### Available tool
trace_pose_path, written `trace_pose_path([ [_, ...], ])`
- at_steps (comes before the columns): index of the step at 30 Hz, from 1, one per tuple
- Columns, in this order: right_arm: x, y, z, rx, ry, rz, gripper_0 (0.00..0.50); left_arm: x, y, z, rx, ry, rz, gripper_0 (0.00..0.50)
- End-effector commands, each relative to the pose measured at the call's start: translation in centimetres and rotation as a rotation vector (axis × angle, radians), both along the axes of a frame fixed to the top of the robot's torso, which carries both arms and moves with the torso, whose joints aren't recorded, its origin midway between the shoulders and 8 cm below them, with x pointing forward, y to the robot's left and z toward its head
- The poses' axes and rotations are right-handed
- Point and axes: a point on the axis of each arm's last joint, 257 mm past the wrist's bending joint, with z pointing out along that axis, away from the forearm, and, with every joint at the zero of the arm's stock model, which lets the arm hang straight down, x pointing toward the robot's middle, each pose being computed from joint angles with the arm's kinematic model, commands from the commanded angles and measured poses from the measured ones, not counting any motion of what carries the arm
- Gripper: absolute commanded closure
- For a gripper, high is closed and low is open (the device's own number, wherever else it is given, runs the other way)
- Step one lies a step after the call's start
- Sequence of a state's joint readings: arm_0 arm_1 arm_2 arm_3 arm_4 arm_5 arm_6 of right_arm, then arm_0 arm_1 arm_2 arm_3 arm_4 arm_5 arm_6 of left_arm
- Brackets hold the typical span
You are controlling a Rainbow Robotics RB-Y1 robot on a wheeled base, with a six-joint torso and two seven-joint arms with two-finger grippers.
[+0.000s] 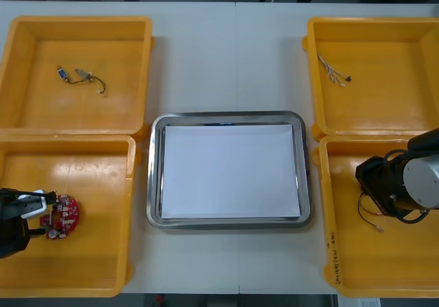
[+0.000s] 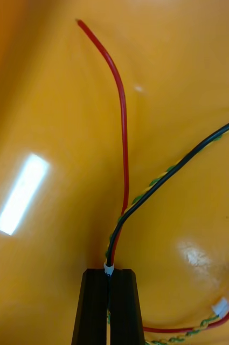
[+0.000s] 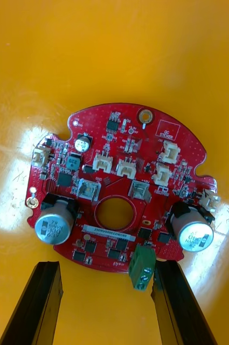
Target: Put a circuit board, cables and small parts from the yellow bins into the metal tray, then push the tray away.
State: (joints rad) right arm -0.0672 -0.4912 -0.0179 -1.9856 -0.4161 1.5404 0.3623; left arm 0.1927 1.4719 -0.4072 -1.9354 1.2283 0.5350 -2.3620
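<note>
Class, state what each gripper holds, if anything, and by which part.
Right gripper: shut on the red and black cable, at its white-banded junction. Left gripper: open before the circuit board, holding nothing.

From the front, the right arm hides most of the cables; the near right yellow bin runs off the edge, as does the left arm. Bits in the far left bin are too small to tell. At the right wrist, the cables' pinched end is hidden between the fingers
</note>
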Motion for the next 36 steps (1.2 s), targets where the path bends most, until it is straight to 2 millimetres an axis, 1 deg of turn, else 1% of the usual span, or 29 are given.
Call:
trace_pose_path([
  [1, -0.7, 0.3, 3.4, 0.013, -0.049, 0.017, 0.500, 1.1, 0.2, 0.7, 0.057, -0.037, -0.085, 0.004],
  [2, -0.7, 0.3, 3.8, 0.013, -0.055, 0.017, 0.500, 1.1, 0.2, 0.7, 0.057, -0.037, -0.085, 0.005],
  [8, -1.9, -0.8, 8.1, -0.018, -0.100, 0.031, 0.500, 1.1, 0.2, 0.7, 0.057, -0.037, -0.084, 0.007],
  [11, -2.7, -1.3, 9.4, -0.044, -0.104, 0.045, 0.500, 1.1, 0.2, 0.6, 0.058, -0.036, -0.085, 0.009],
  [16, -4.0, -2.0, 10.8, -0.042, -0.087, 0.083, 0.500, 0.9, 0.1, 0.4, 0.053, -0.032, -0.083, 0.012],
  [21, -5.4, -3.1, 12.4, -0.059, -0.064, 0.123, 0.500, 0.7, 0.2, 0.3, 0.054, -0.027, -0.081, 0.030],
  [22, -5.7, -3.5, 12.7, -0.074, -0.057, 0.137, 0.500, 0.7, 0.2, 0.3, 0.054, -0.027, -0.081, 0.055],
  [24, -5.8, -3.9, 13.6, -0.094, -0.068, 0.157, 0.500, 0.7, 0.2, 0.3, 0.054, -0.027, -0.081, 0.148],
  [25, -5.8, -4.1, 14.2, -0.109, -0.075, 0.173, 0.500, 0.6, 0.2, 0.2, 0.054, -0.024, -0.082, 0.286],
  [26, -5.9, -4.3, 14.6, -0.126, -0.080, 0.202, 0.500, 0.7, 0.3, 0.2, 0.055, -0.026, -0.080, 0.449],
  [27, -5.9, -4.4, 14.8, -0.134, -0.083, 0.215, 0.500, 0.6, 0.3, 0.1, 0.055, -0.024, -0.078, 0.500],
  [29, -6.0, -4.7, 15.6, -0.171, -0.088, 0.275, 0.500, 0.6, 0.3, 0.1, 0.055, -0.024, -0.078, 0.500],
  [31, -6.1, -4.8, 15.9, -0.192, -0.085, 0.319, 0.500, 0.7, 0.3, 0.2, 0.056, -0.025, -0.079, 0.500],
  [36, -6.1, -4.1, 16.9, -0.271, -0.086, 0.477, 0.500, 0.6, 0.6, 0.1, 0.057, -0.022, -0.073, 0.500],
])
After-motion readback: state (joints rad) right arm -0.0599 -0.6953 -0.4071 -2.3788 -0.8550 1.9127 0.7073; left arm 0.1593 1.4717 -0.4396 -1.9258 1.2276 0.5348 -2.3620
